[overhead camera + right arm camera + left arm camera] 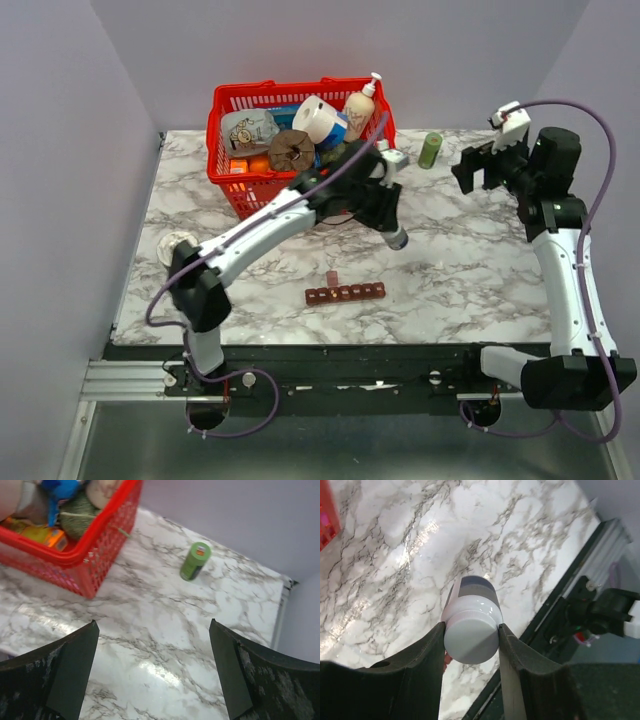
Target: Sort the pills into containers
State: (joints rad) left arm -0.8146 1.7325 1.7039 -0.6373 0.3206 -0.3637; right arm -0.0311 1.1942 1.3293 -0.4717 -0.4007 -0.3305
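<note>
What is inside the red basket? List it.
Visible in the red basket: a white roll, a pump bottle, a brown round object, a printed white bag and something orange. The left arm covers its near right corner, and anything underneath is hidden.

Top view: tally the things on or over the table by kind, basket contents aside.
Basket: 1
Bottles: 2, the white-capped bottle in the left gripper and the green bottle
Pill strip: 1
Small red-brown piece beside it: 1
Round object at the left edge, unclear what: 1
Total: 6
</note>
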